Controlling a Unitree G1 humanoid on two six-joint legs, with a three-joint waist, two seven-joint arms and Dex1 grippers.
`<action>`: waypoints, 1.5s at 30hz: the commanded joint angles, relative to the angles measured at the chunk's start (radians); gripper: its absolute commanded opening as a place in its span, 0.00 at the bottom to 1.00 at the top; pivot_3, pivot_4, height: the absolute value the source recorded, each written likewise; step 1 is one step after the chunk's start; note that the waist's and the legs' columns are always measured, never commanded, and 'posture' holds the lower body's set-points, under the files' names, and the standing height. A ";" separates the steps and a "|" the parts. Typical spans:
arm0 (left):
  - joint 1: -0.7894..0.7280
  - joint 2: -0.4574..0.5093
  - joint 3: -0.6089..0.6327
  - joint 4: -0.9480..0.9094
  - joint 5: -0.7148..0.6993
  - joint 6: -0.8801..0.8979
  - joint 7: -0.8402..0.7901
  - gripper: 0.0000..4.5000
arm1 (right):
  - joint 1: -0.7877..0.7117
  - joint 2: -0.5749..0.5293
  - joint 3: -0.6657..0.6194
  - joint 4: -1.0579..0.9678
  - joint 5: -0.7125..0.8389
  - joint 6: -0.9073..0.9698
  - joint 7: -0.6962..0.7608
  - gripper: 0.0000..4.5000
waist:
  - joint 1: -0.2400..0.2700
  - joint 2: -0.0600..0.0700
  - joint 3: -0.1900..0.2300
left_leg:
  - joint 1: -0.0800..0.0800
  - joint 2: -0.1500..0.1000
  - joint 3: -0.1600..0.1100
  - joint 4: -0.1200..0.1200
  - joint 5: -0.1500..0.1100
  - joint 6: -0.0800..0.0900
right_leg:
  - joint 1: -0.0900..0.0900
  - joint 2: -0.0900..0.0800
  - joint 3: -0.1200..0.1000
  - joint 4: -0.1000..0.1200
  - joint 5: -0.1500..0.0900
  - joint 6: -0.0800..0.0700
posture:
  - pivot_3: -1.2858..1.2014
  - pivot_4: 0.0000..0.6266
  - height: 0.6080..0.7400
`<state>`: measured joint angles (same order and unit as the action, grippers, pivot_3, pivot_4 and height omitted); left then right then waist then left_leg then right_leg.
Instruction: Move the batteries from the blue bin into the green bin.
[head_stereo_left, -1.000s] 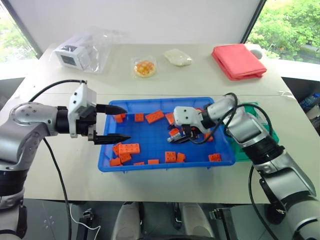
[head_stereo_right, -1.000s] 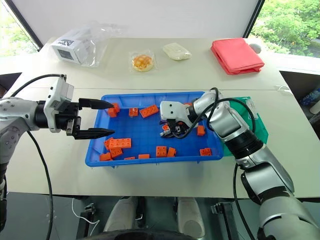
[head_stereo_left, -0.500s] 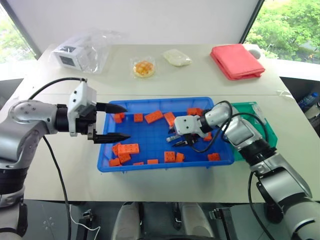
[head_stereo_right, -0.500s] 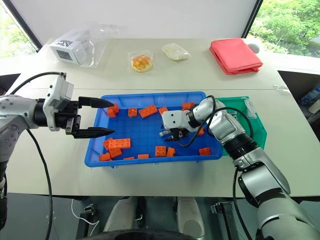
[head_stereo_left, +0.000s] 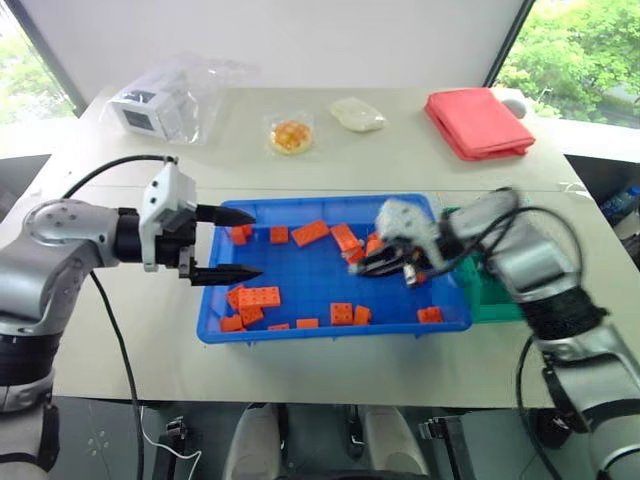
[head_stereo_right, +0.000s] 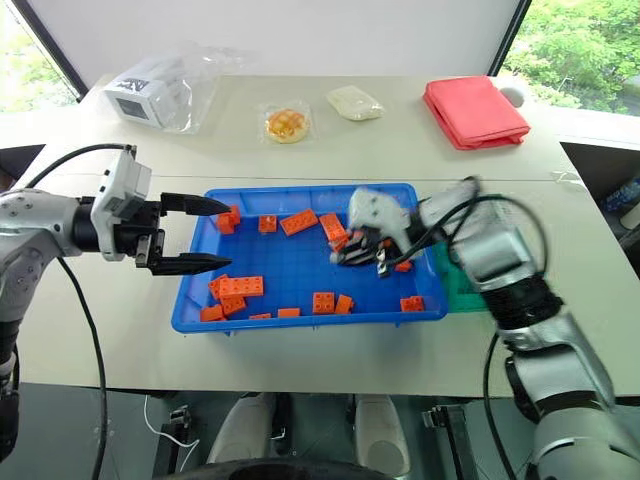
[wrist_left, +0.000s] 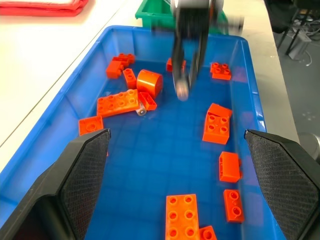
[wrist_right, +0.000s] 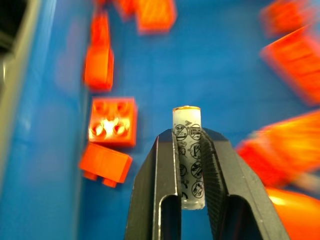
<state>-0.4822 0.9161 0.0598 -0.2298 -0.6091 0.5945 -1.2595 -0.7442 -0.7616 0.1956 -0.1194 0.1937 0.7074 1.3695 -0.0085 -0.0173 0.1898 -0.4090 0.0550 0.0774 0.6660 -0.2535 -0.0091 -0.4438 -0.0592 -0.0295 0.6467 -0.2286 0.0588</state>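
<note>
A: Where do we find the right end effector (wrist_right: 189, 165), and in what state?

B: We see it above the right half of the blue bin (head_stereo_left: 300, 333), its two black fingers (wrist_right: 159, 190) clenched on a battery (wrist_right: 187, 157). The white-labelled cylinder stands lengthwise between the fingers, its metal cap projecting past the tips.

A: And the left end effector (head_stereo_left: 232, 244)?

B: We note it over the bin's left edge, released: its fingers stand well apart and nothing lies between them.

A: What remains inside the bin?

B: Orange bricks (head_stereo_left: 259, 296) lie scattered over the floor of the bin. In the left wrist view we also mark a second battery (wrist_left: 142, 110), small and grey, lying against a long brick (wrist_left: 118, 103) beside an orange cylinder (wrist_left: 149, 83).

A: Where is the green bin (head_stereo_left: 497, 300)?

B: It sits on the bench (head_stereo_left: 400, 160) touching the blue bin's right side, partly hidden behind the right arm. We cannot tell its contents.
</note>
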 joint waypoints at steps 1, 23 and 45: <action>-0.026 -0.010 -0.003 0.017 0.010 -0.034 -0.013 1.00 | -0.007 -0.131 -0.175 -0.030 0.074 0.117 -0.026 0.05 | 0.001 0.000 0.000 | 0.000 0.000 0.000 0.000 0.000 0.000 | 0.000 -0.001 0.000 0.000 -0.001 -0.001 | 0.52 0.24 0.95; -0.085 -0.050 -0.049 0.083 0.047 -0.075 -0.053 1.00 | -0.130 0.002 -0.009 0.034 0.064 0.192 -0.274 0.88 | -0.004 0.000 0.001 | 0.000 0.000 0.000 -0.001 0.000 0.000 | -0.001 0.001 0.002 0.000 -0.001 0.001 | 0.52 0.24 0.95; 0.029 -0.012 0.034 -0.024 0.008 -0.033 0.017 1.00 | -0.159 0.348 0.242 0.295 -0.129 0.247 -0.616 0.77 | -0.007 -0.001 0.001 | -0.002 -0.002 0.000 -0.001 0.000 0.000 | -0.002 -0.001 0.001 0.000 0.000 0.001 | 0.52 0.24 0.95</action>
<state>-0.4512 0.8926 0.0583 -0.2201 -0.5805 0.5618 -1.2488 -0.8938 -0.4216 0.4423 0.1776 0.0778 0.9782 0.7559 -0.0157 -0.0179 0.1903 -0.4107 0.0533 0.0775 0.6655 -0.2537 -0.0087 -0.4453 -0.0607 -0.0288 0.6465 -0.2289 0.0599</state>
